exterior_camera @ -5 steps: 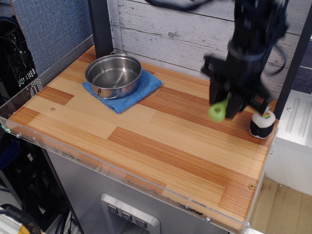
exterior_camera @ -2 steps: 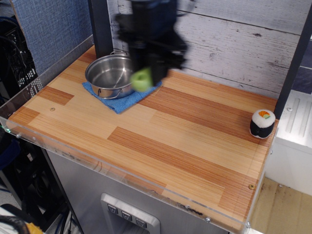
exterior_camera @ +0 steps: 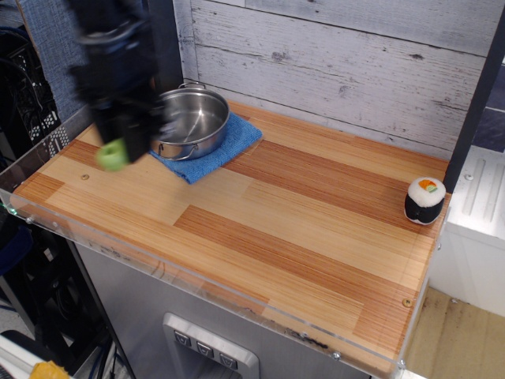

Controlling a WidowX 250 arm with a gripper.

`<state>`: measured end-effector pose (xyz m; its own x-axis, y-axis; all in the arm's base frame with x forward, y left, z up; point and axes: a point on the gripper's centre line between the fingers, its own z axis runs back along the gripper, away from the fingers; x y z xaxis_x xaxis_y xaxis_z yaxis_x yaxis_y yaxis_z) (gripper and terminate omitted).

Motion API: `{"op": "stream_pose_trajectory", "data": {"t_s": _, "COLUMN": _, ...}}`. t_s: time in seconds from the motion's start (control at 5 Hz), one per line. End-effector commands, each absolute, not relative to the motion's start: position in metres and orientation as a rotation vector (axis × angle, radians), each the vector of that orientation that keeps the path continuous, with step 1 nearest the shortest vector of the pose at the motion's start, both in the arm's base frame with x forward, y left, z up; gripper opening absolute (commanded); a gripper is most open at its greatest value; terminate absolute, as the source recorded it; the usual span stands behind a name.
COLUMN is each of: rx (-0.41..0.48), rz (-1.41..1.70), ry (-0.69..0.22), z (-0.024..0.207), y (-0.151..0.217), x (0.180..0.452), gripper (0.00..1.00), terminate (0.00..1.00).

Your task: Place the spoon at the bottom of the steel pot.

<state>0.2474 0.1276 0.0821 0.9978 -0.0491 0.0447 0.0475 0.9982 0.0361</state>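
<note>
The steel pot [exterior_camera: 197, 118] stands on a blue cloth [exterior_camera: 229, 150] at the back left of the wooden table. It is shiny, round and empty. My gripper [exterior_camera: 122, 138] is a blurred black shape at the pot's left, over the table's left part. It is shut on the spoon [exterior_camera: 113, 155]. Only the spoon's lime-green handle end shows, sticking out below the fingers. The spoon's grey head is hidden by the gripper. The gripper also hides the pot's left rim.
A black-and-white sushi-roll plush [exterior_camera: 424, 199] sits at the table's right edge. A clear plastic lip [exterior_camera: 197, 276] runs along the front and left edges. A whitewashed plank wall [exterior_camera: 339, 63] stands behind, with a dark post [exterior_camera: 162, 39] at the back left.
My gripper has swept with the spoon from the right side by the plush, across the table over the pot, to the pot's left side.
</note>
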Motion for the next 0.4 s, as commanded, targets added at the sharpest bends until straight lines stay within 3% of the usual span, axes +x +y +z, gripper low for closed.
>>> {"op": "stream_pose_trajectory", "data": {"t_s": 0.0, "rx": 0.089, "rz": -0.167, "ry": -0.042, "z": 0.074, "y": 0.225, "x": 0.245, "gripper": 0.00, "terminate": 0.00}}
{"op": "stream_pose_trajectory", "data": {"t_s": 0.2, "rx": 0.104, "rz": -0.242, "ry": -0.059, "z": 0.068, "y": 0.240, "x": 0.249, "gripper": 0.00, "terminate": 0.00}}
